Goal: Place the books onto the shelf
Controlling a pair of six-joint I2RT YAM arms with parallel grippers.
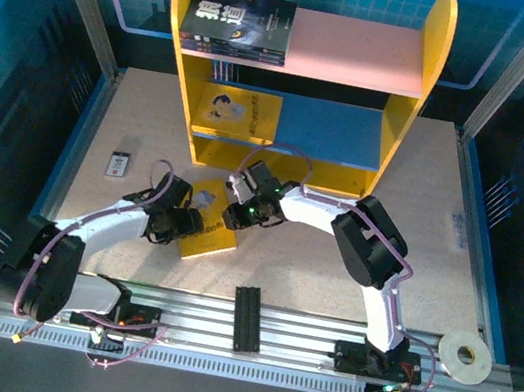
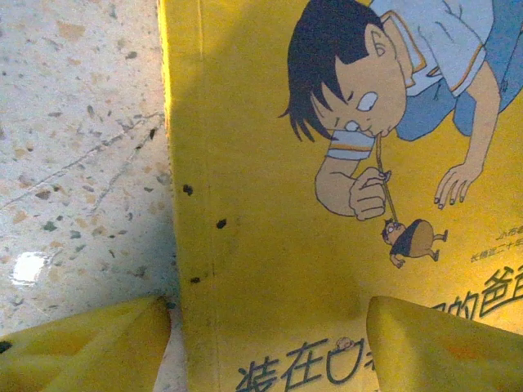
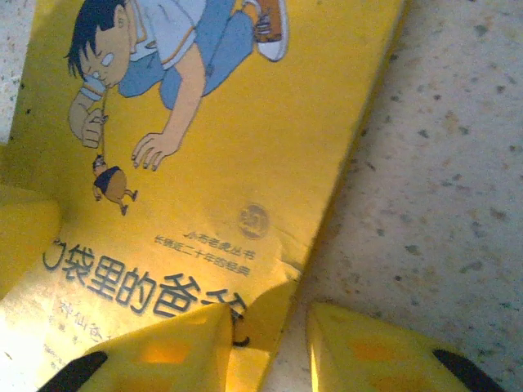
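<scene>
Found yellow book point(image 2: 270, 245) flat on tabletop point(image 2: 73, 122), one edge between each pair: left fingers point(image 2: 82, 351) wide apart, right fingers point(image 3: 368, 351) narrowly parted, gripping nothing. Probably risked creasing thin cover, or shoving it sideways instead of lifting.

The speckled desk point(image 1: 332, 259) is carrying the shelf point(image 1: 426, 83) at twelve o'clock, a yellow book point(image 1: 212, 240) lying flat near centre, and a small card point(image 1: 119, 165) at nine o'clock. Dark books point(image 1: 242, 22) are lying on the shelf's pink board point(image 1: 358, 53), a second yellow book point(image 1: 238, 113) on its blue board point(image 1: 339, 134).
</scene>
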